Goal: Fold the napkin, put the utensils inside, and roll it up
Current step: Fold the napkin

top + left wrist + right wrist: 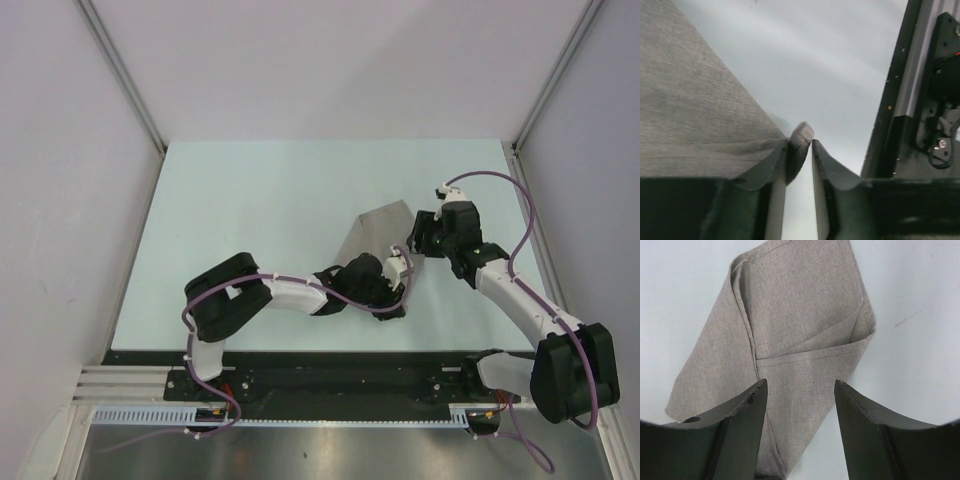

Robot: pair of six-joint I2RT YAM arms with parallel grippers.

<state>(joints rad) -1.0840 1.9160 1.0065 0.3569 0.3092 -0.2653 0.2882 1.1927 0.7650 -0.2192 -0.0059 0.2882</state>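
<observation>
The napkin [380,232] lies right of the table's [250,200] centre, the left gripper [402,267] at its near edge and the right gripper [420,237] at its right edge.

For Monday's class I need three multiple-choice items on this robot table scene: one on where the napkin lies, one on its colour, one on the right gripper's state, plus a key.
1. Where does the napkin lie on the table?
A. far left corner
B. near the middle
C. hanging off the near edge

2. What colour is the napkin?
A. grey-beige
B. bright red
C. blue checked

3. How does the right gripper stand?
A. shut on the napkin
B. shut, empty
C. open over the napkin

Key: 1 B, the top view shows it mid-table; 2 A, the right wrist view shows plain grey-beige cloth; 3 C, its fingers stand wide apart with only cloth below the gap.
</observation>
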